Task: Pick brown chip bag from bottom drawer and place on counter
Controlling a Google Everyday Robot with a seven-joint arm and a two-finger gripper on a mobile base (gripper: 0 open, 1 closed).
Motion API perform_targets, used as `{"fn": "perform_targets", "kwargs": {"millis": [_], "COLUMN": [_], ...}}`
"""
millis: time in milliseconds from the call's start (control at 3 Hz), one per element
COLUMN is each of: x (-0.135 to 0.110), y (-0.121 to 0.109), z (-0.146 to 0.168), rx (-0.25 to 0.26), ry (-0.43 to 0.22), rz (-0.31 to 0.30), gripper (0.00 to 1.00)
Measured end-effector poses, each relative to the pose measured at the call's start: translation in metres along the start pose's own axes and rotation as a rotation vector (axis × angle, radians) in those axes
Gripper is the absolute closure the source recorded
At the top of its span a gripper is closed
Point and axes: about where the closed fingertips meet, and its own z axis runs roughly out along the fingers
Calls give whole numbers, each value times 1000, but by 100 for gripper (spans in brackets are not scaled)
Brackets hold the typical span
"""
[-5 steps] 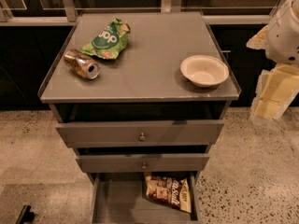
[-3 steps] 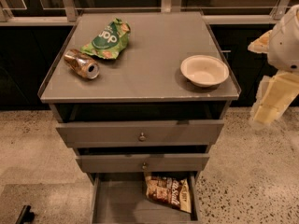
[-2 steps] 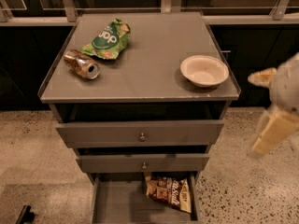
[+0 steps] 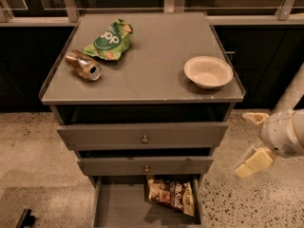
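Observation:
The brown chip bag (image 4: 172,194) lies in the open bottom drawer (image 4: 118,207), toward its right side, partly under the drawer above. The counter (image 4: 152,61) is the grey cabinet top above the three drawers. My gripper (image 4: 250,141) hangs to the right of the cabinet. Its cream fingers (image 4: 251,164) are spread apart with nothing between them. It is well clear of the bag.
On the counter lie a green chip bag (image 4: 109,41), a tipped can (image 4: 83,65) and a cream bowl (image 4: 208,72). Two knobbed drawers (image 4: 142,136) stand slightly pulled out. A dark object (image 4: 24,218) shows at the bottom left floor.
My gripper has dropped from beside the counter's right edge and come slightly left. The bag, drawers and counter items have not moved.

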Motion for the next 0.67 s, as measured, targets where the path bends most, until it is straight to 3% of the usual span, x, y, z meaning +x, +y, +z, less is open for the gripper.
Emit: {"fn": "perform_targets", "kwargs": {"millis": [333, 667], "x": [2, 20], "y": [-3, 1], "z": [4, 22], "rx": [5, -8], "ry": [-4, -21], "rz": [6, 31], "gripper": [0, 0]}}
